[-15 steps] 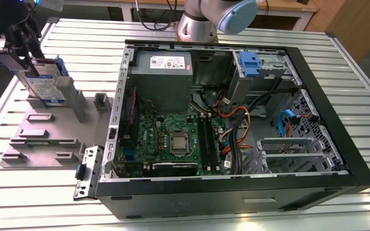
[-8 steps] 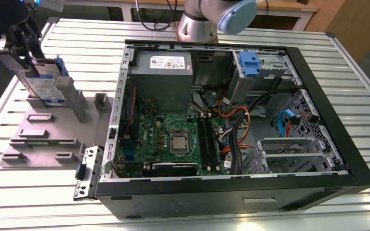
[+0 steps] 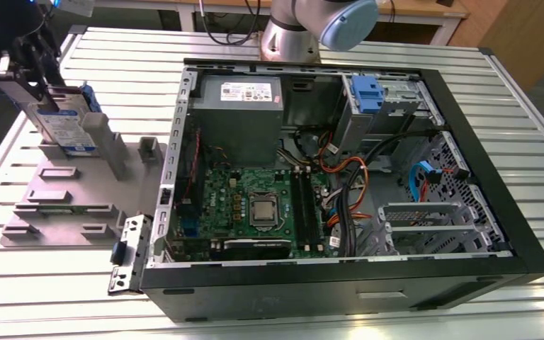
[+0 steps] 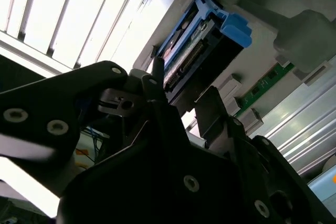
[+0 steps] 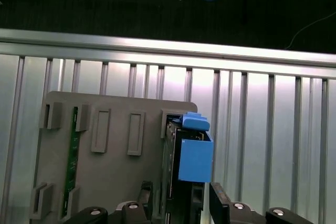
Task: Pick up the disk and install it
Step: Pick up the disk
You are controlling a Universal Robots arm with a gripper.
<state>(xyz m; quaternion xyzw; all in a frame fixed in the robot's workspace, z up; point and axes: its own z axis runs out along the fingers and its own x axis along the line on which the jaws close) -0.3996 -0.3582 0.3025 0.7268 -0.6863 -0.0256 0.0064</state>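
In the exterior view the disk (image 3: 64, 131) stands up in the grey holder (image 3: 64, 205) beside the computer case (image 3: 527, 241), not picked up or put in yet, with the gripper (image 3: 47, 99) at its top. In the second wrist view the disk's end sits just past the fingers (image 4: 155, 90). In the first wrist view the fingers are spread, one each side of the disk, gripping nothing.
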